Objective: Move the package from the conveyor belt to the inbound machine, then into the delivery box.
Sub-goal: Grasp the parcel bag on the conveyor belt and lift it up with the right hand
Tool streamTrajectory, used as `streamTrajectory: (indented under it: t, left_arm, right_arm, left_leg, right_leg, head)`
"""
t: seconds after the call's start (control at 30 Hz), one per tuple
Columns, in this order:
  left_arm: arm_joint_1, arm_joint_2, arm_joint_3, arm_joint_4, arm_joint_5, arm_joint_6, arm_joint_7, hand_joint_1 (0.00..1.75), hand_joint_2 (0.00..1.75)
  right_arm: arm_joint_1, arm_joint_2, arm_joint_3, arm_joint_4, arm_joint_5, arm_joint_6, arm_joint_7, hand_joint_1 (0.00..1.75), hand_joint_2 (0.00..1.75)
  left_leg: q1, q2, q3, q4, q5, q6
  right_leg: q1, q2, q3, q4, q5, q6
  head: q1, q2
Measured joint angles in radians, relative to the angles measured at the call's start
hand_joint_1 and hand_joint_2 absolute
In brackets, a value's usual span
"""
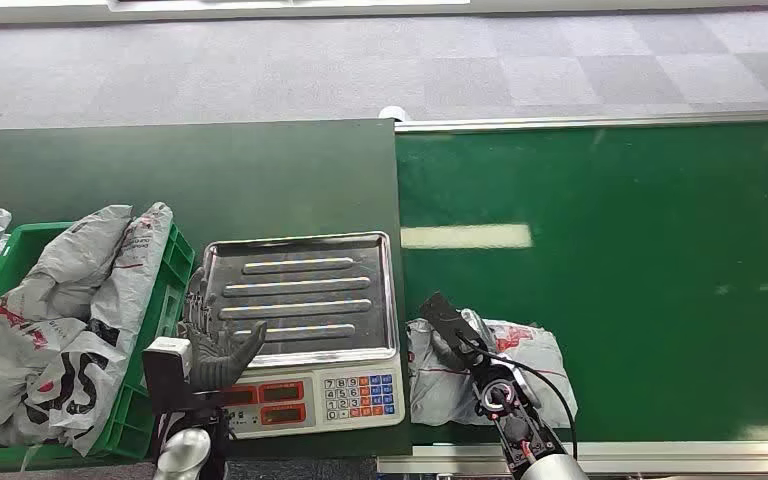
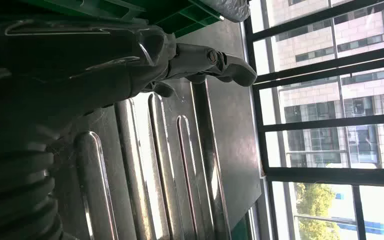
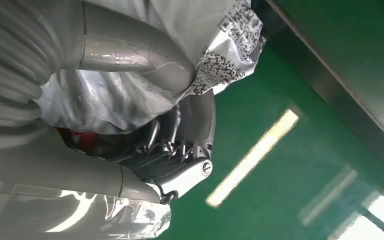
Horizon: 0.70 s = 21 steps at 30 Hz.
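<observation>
Right robot hand [image 1: 452, 325], lower centre-right of the head view, rests on a grey plastic package [image 1: 520, 370] lying on the green conveyor belt [image 1: 640, 280]. In the right wrist view its fingers [image 3: 180, 165] and thumb curl around the crinkled film of the package [image 3: 105, 100], gripping it; a printed label shows near the thumb tip.

Left robot hand [image 1: 215, 350], lower left of the head view, is spread with nothing in it over the near left corner of the ribbed steel tray [image 1: 300, 290] of the weighing scale [image 1: 310, 395], whose keypad and red displays face the bottom edge.

Further left, a green crate [image 1: 175, 270] holds several grey mail bags [image 1: 60, 330]. The dark worktop [image 1: 180, 175] fills the upper left.
</observation>
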Motion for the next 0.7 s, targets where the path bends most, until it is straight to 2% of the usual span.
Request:
streamTrajectory:
  t: [0.47,0.6,0.7]
  left_arm:
    - [0.0,0.0,0.002,0.0,0.0,0.0,0.0,0.0,1.75]
    - [0.002,0.0,0.004,-0.002,0.0,0.001,0.0,0.0,1.75]
    - [0.011,-0.001,0.006,-0.01,0.0,0.005,0.0,0.0,1.75]
  right_arm:
    - [0.007,-0.003,-0.005,0.011,-0.017,0.009,-0.031,1.75,1.75]
    - [0.013,-0.004,-0.015,0.014,-0.05,-0.009,-0.085,1.75,1.75]
    - [0.027,-0.001,-0.043,-0.001,-0.114,-0.045,-0.173,1.75,1.75]
  left_leg:
    - [0.0,0.0,-0.001,0.0,0.0,0.0]
    - [0.0,0.0,-0.002,0.0,0.0,0.0]
    - [0.0,0.0,-0.003,0.0,0.0,0.0]
  right_leg:
    - [0.0,0.0,-0.001,0.0,0.0,0.0]
    - [0.0,0.0,-0.001,0.0,0.0,0.0]
    - [0.0,0.0,-0.002,0.0,0.0,0.0]
  head:
    - [0.0,0.0]
    - [0.0,0.0]
    - [0.0,0.0]
